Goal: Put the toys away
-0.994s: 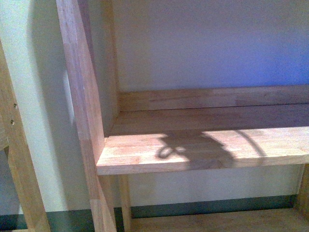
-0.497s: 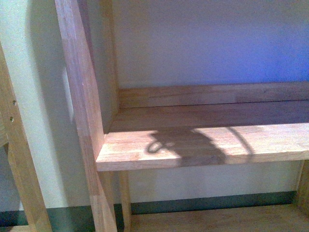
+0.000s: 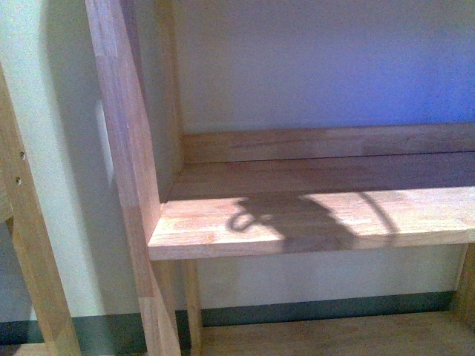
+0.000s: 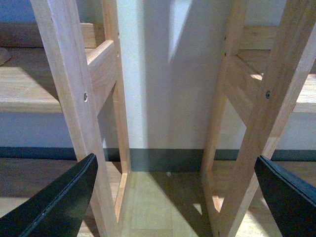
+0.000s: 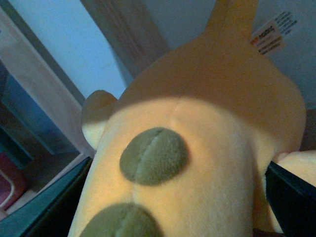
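Right gripper point(image 5: 173, 207) is clamped around the orange plush toy point(image 5: 207, 123), left gripper point(image 4: 173, 197) hangs wide open and empty, and the bare wooden shelf point(image 3: 223, 230) awaits — placement not yet done.

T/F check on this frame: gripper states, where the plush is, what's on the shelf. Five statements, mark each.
1. The right gripper holds the orange-yellow plush toy between its fingers. True.
2. The left gripper is shut on a toy. False: it is open, with nothing between its fingers.
3. The plush already sits on the wooden shelf board in the front view. False: the board carries only a shadow.
4. The left wrist view shows two wooden shelf frames with a wall between them. True.
5. The plush has no tag. False: a printed tag shows near its top.
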